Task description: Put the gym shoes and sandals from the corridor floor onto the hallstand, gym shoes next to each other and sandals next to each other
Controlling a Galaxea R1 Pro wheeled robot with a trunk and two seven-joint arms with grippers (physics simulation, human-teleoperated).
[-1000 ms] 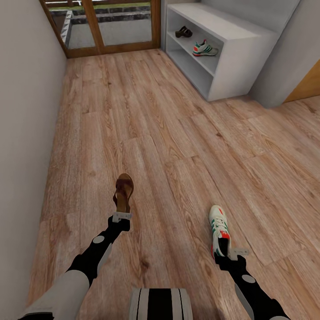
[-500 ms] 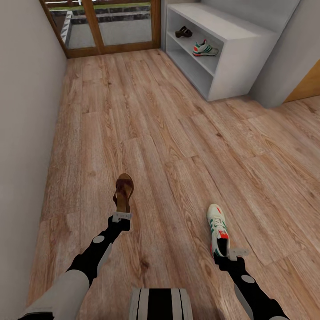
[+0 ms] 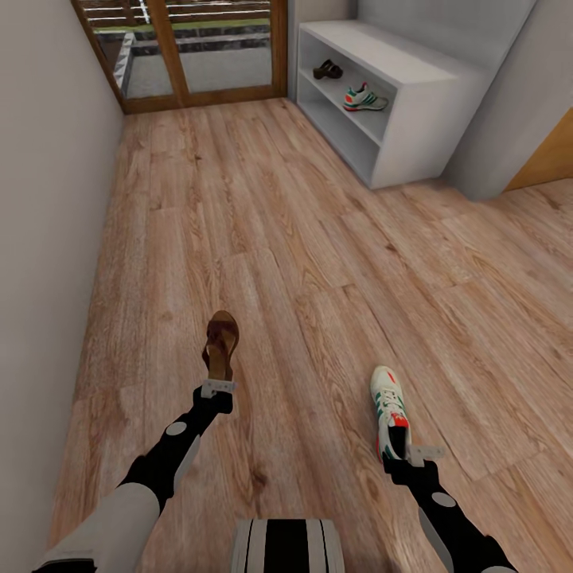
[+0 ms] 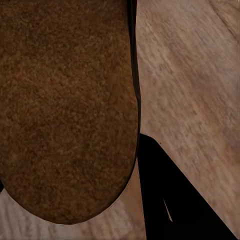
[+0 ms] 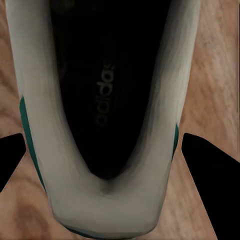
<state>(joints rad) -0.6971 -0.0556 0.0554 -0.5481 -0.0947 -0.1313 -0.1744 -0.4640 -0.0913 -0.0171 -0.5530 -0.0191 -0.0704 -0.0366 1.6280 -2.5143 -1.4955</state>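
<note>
Pale walls (image 3: 40,199), wood-framed glass door (image 3: 199,48)

Sandal (image 3: 220,347) brown – sneaker (image 3: 392,411) white w/ green stripes, red-orange.

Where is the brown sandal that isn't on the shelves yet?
In the head view, that sandal sits low and left of centre, gripped at its heel by the robot's left hand, above the wooden floor.

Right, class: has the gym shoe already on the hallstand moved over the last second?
No. The gym shoe keeps its spot on the hallstand shelf, same gap from the sandal; only the camera shifted.
</note>
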